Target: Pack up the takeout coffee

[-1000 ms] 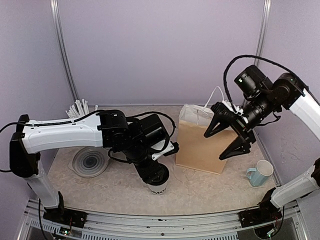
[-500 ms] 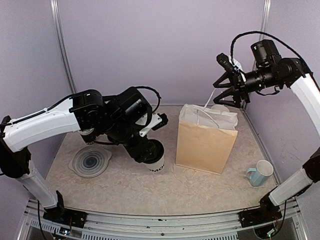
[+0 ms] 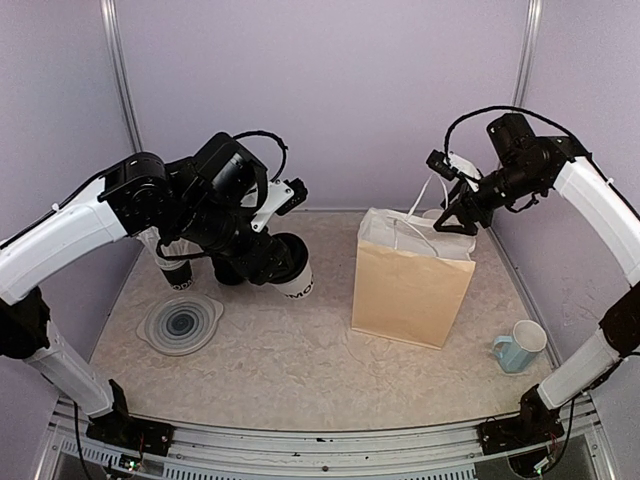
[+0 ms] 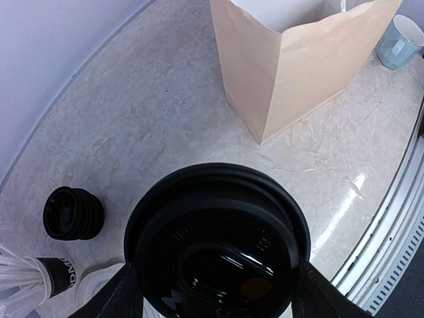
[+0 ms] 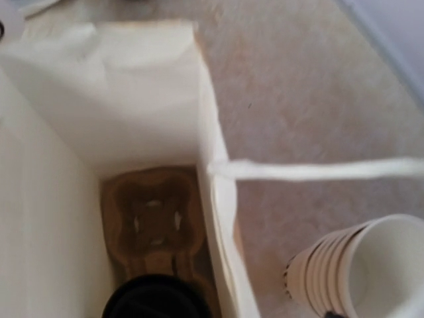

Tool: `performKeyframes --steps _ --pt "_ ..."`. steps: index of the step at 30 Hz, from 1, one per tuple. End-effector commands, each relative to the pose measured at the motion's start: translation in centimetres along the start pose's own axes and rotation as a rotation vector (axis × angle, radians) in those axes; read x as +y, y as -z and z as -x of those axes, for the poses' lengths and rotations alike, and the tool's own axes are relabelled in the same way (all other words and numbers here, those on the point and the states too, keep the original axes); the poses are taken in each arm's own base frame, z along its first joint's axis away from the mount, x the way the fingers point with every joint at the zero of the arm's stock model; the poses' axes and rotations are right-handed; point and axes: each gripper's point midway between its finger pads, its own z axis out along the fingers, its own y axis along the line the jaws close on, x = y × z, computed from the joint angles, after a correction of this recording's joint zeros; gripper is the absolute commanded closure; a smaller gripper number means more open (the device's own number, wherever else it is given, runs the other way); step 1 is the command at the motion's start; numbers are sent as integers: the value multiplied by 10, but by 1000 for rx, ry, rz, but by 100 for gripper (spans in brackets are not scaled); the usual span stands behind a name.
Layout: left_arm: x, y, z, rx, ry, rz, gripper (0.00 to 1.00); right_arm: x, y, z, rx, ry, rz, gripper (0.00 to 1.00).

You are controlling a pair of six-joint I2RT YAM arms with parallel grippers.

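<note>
1. Coffee cup (image 3: 296,282): white paper with a black lid and black lettering near the base. It is held tilted above the worktop (image 3: 300,375), well left of the paper bag (image 3: 405,295).
2. Left claw (image 3: 268,262): closed on the coffee cup. In the wrist view its fingers (image 4: 119,297) press both sides just under the lid; the cup's wall is hidden below the lid there.
3. Second coffee cup (image 5: 156,301): inside the bag, only part of its black lid showing, cut off by the frame edge. It sits in a brown cardboard carrier (image 5: 152,222), whose next slot is unfilled.
4. Right claw (image 3: 455,214): at the bag's upper right rim, by the white handle (image 5: 318,170). It is open fairly wide; its fingers are out of the wrist view.
5. Stack of lidless white cups (image 5: 354,271): just beside the bag, outside it.
6. Light blue mug (image 3: 520,346): right of the bag, upright.
7. Stack of black lids (image 4: 73,212) and a cup of white sticks (image 4: 50,281): far left.
</note>
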Motion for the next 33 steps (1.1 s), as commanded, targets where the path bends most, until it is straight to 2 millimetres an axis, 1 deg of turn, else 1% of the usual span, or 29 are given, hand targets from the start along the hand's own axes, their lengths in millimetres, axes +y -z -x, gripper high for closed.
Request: performKeyframes --steps 1,8,10,13,14,16,18,20,22,23,27,29,33 --pt "10 19 25 -87 -15 19 38 1 -14 -19 65 -15 34 32" --pt "11 30 46 -122 -52 21 38 -6 -25 -25 93 -3 27 38" --pt "13 32 52 -133 -61 31 38 -5 -29 -28 103 0 44 49" --pt "18 41 65 -179 -61 49 38 -2 -35 -32 115 2 82 76" --pt "18 44 70 -197 -61 49 38 -1 -35 -32 115 3 91 80" --pt "19 51 81 -237 -58 50 39 4 -35 -30 102 11 118 82" --pt "18 56 91 -278 -60 46 39 11 -31 -26 80 28 147 87" --pt "17 61 100 -311 -68 37 39 20 -26 -20 53 38 187 91" --pt "16 66 108 -340 -70 35 40 31 -22 -16 30 54 222 98" --pt "13 68 112 -354 -75 26 40 36 -20 -15 22 63 236 100" --pt "-12 73 122 -401 -125 -18 41 60 -20 -12 11 97 285 100" --pt "-24 72 123 -408 -160 -35 41 71 -21 -9 7 113 307 100" --pt "-46 71 123 -413 -202 -85 42 84 -25 -2 11 136 323 100"
